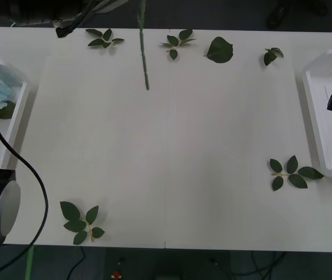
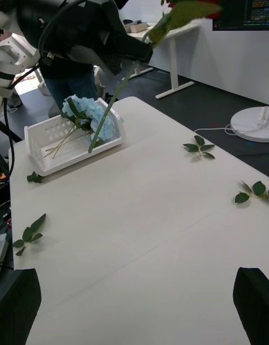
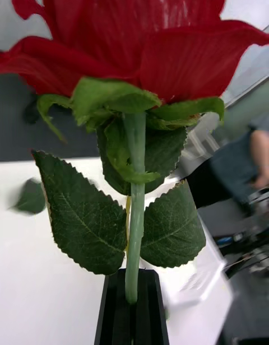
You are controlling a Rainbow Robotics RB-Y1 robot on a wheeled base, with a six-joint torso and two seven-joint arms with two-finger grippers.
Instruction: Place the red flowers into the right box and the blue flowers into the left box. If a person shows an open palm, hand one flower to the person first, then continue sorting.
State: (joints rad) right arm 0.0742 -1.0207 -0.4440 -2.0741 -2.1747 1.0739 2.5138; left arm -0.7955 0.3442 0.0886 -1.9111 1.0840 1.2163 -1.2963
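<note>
Left wrist view: a red rose (image 3: 140, 48) is held upright in the left end effector (image 3: 133, 300), whose black fingers (image 3: 115, 311) are closed on the green stem just below two large serrated leaves. In the right wrist view the same rose (image 2: 190, 0) is seen raised above the white surface (image 2: 151, 227), its stem slanting down from the dark left end effector (image 2: 131, 54) toward the left box (image 2: 42, 149). The blue flowers (image 2: 89, 112) lie inside that box, at its end nearer the stem tip. The right end effector (image 2: 137, 300) is spread open, its black fingers apart and holding nothing, above the right box. In the front view the stem's lower end (image 1: 143, 52) hangs over the far edge of the surface, the right box (image 1: 329, 116) sits at the right edge, and loose leaf sprigs (image 1: 81, 221) are scattered about.
</note>
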